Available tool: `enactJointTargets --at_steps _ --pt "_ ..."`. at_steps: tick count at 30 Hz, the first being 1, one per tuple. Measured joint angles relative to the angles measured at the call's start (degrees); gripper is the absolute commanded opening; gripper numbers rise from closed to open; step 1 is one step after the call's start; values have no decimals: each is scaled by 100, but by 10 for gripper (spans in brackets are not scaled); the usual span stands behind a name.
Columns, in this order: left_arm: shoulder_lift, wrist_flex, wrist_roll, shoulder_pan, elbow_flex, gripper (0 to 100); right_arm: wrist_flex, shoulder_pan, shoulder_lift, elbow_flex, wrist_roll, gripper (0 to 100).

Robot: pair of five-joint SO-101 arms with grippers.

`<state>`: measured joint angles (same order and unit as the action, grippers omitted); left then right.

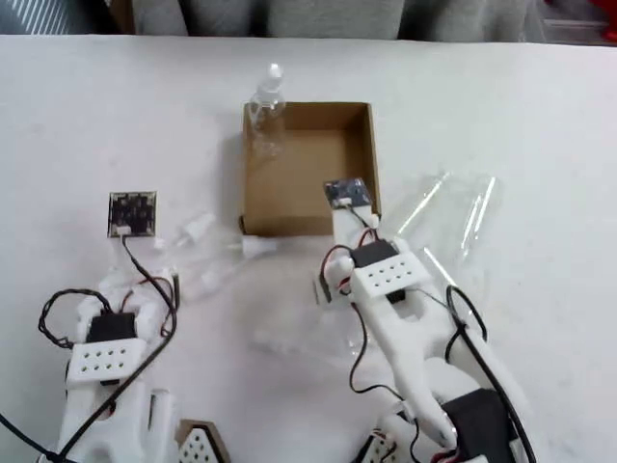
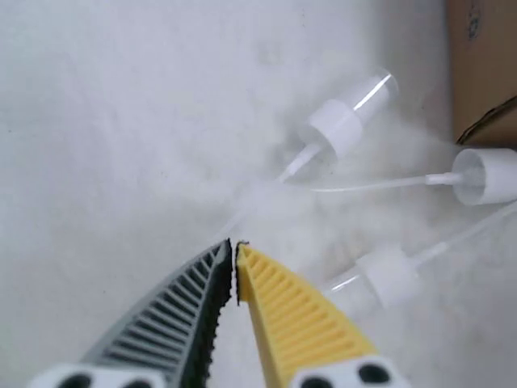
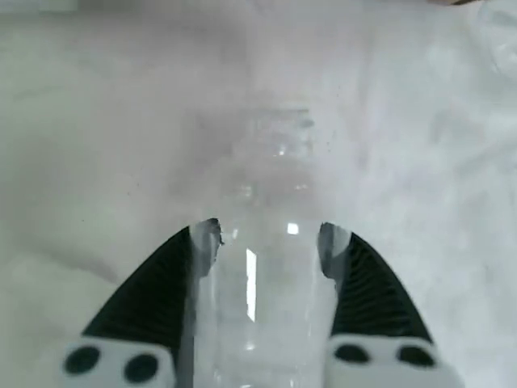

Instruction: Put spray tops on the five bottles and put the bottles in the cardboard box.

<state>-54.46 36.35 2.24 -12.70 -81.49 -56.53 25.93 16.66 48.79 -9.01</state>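
Observation:
The cardboard box (image 1: 258,183) stands open at mid-table. One clear bottle with a spray top (image 1: 266,104) stands at its far left corner. Three loose spray tops (image 2: 343,123) (image 2: 485,174) (image 2: 388,275) lie on the table just ahead of my left gripper (image 2: 234,246), whose grey and yellow fingers are shut with nothing between them. My right gripper (image 3: 266,234) is shut on a clear topless bottle (image 3: 275,202), its open neck pointing away from the wrist. In the high view the right arm (image 1: 390,275) sits by the box's near right corner.
More clear bottles (image 1: 453,207) lie on the table right of the box. The left arm (image 1: 106,357) is at the near left, with black cables looping beside it. The box's corner (image 2: 481,65) is close behind the spray tops.

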Motion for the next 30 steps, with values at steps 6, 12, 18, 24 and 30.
enactJointTargets --at_steps 6,12,18,24,30 --pt "0 -62 0 0 0 26 0 53 -176 0 0 316" --pt "0 -62 0 0 0 27 -79 44 -9 0 0 316" --pt "0 -62 0 0 0 27 -747 26 677 -132 299 316" --pt "0 -62 0 0 0 27 -1969 44 1582 -782 1468 214" --pt "0 -62 0 0 0 27 -2268 484 1960 -888 1864 49"
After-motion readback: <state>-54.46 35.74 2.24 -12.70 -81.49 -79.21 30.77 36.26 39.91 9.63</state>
